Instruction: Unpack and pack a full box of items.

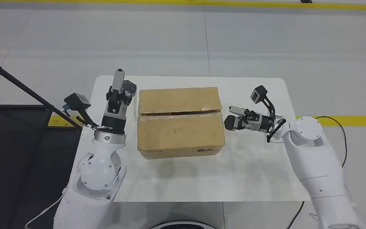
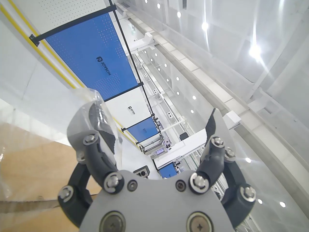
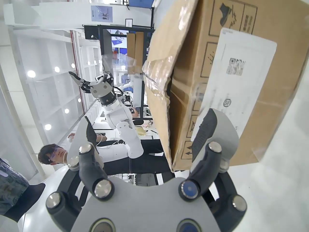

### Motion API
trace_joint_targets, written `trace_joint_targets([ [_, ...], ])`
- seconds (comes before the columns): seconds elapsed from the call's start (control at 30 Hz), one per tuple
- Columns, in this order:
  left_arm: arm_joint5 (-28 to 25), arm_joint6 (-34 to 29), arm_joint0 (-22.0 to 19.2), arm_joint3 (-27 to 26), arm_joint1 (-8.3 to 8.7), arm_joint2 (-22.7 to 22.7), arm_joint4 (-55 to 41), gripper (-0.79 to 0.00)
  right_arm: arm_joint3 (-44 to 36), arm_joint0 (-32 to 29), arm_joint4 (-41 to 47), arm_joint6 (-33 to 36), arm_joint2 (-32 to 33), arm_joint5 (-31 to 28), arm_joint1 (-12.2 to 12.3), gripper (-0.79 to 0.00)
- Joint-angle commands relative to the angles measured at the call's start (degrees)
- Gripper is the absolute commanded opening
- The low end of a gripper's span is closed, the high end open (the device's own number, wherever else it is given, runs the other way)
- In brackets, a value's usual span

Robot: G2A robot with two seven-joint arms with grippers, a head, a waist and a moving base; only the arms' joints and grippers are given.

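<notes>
Cardboard box [image 1: 179,121], centre of table [image 1: 251,172]; left gripper [image 2: 154,115] beside its left side, spread wide, clear film [image 2: 96,100] clinging to one finger; right gripper [image 3: 148,121] beside its right end, spread wide, empty.

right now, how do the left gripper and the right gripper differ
The left gripper has a strip of clear tape clinging to one finger; the right gripper carries nothing. The left gripper is beside the box and aimed away from it, while the right gripper faces the box's labelled end. Both are open, and neither grips the box.
</notes>
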Motion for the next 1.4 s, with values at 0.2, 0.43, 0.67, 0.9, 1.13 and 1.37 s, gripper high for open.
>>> trace_joint_targets([
  [0.2,0.2,-1.0,-0.2,0.4,-0.27,-1.8,-1.0,0.000,0.7,0.4,3.2,1.9,-2.5,-2.9,-0.8,0.000],
  [0.43,0.0,-2.4,-0.3,0.8,-0.43,-3.7,-1.7,0.000,0.9,0.9,5.6,3.3,-4.7,-4.1,-1.5,0.000],
  [0.67,-1.0,-4.1,-0.1,0.5,-0.60,-4.2,-1.9,0.000,1.2,1.0,7.1,3.8,-5.4,-5.0,-1.8,0.000],
  [0.9,-1.3,-5.1,-0.1,0.9,-0.87,-3.9,-1.7,0.000,0.4,1.0,7.7,4.5,-6.1,-5.0,-2.1,0.000],
  [1.13,-0.8,-7.1,0.1,1.1,-1.02,-3.8,-1.3,0.000,0.6,1.3,8.9,5.3,-6.9,-5.2,-2.4,0.000],
  [1.37,-0.9,-9.7,0.2,1.1,-1.17,-2.3,-0.2,0.000,1.7,2.0,9.3,5.7,-7.3,-5.4,-2.7,0.000],
])
